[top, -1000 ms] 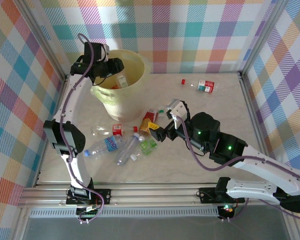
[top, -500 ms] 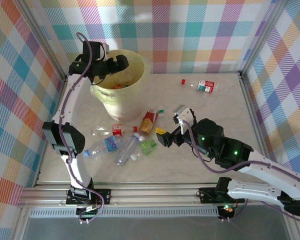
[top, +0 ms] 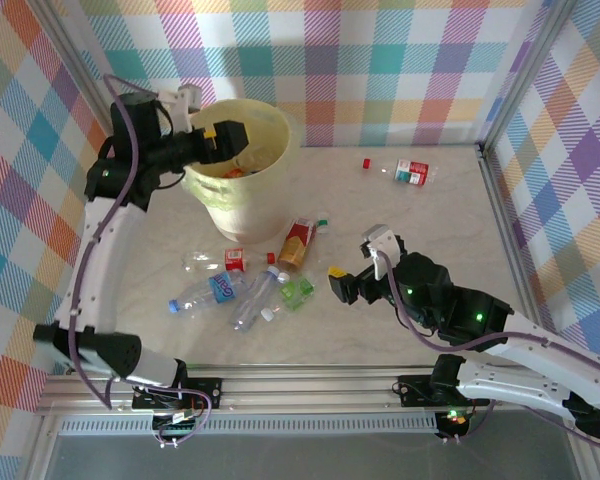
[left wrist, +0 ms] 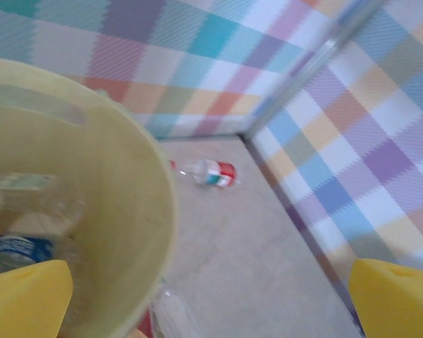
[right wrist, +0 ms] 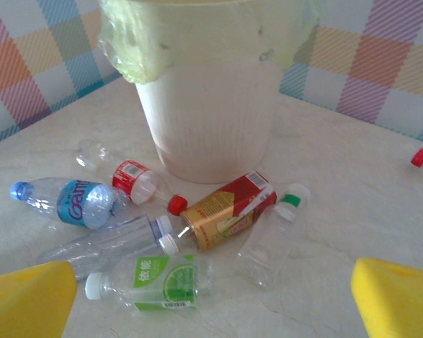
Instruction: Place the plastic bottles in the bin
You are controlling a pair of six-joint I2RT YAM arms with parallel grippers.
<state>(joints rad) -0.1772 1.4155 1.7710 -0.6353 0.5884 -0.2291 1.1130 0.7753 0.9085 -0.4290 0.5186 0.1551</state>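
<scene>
Faintly, "Gan" shows on the blue-labelled bottle [right wrist: 77,203].

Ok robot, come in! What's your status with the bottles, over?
Left gripper open, empty, over the bin. Right gripper open, held high, facing the bottle pile beside the bin. A lone bottle lies far off by the back wall. Nothing blocks the pile.

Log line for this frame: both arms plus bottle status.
left gripper: open, empty, above bin | right gripper: open, empty, beside bottle cluster | bin: holds bottles | lone bottle: table, far right
</scene>
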